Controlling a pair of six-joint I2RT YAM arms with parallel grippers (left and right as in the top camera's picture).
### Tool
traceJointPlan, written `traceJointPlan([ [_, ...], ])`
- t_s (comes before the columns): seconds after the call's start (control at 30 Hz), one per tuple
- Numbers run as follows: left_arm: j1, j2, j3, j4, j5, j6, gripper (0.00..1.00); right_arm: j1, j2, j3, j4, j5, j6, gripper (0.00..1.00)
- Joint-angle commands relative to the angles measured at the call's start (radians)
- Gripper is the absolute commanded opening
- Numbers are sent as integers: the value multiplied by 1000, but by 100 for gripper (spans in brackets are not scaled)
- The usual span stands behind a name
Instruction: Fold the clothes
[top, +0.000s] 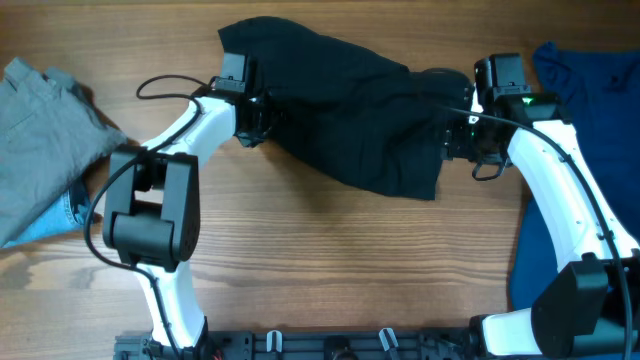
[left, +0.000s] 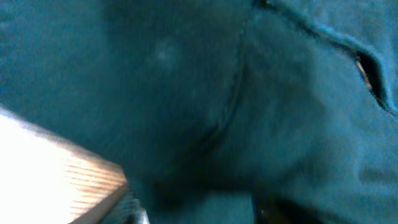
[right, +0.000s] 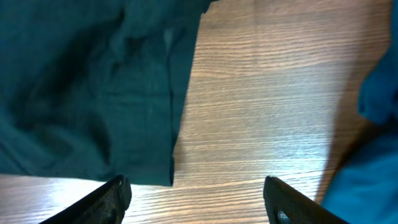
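The black shorts (top: 350, 110) lie spread across the far middle of the table, bunched and rumpled. My left gripper (top: 255, 120) is at their left edge. In the left wrist view the dark fabric (left: 249, 93) fills nearly the whole frame and shows between the fingertips. My right gripper (top: 452, 140) is at the shorts' right edge. In the right wrist view it (right: 199, 202) stands open, fingers wide apart over bare wood. The shorts' hem corner (right: 161, 168) lies just beyond the left finger (right: 115, 196), apart from it.
A grey garment (top: 40, 120) lies at the left edge with a light-blue piece (top: 50, 225) under it. A bright-blue garment (top: 585, 75) covers the right side and runs down behind the right arm (top: 560, 190). Wooden tabletop (top: 330, 260) shows in front.
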Motion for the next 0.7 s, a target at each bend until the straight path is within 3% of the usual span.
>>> traceJointPlan([
  [0.0, -6, 69, -19, 23, -49, -1, 30, 2, 24, -7, -4, -106, 18, 69],
  [0.13, -5, 69, -19, -26, -50, -1, 6, 4, 26, -51, 22, -112, 19, 69],
  [0.17, -5, 69, -19, -55, -50, -1, 4, 4, 30, -74, 35, -128, 19, 69],
  [0.43, -5, 69, -19, -215, -50, 3, 4, 4, 68, -254, 142, -322, 18, 69],
  [0.67, -5, 67, -19, -367, -49, 3, 4, 4, 94, -394, 290, -294, 22, 69],
])
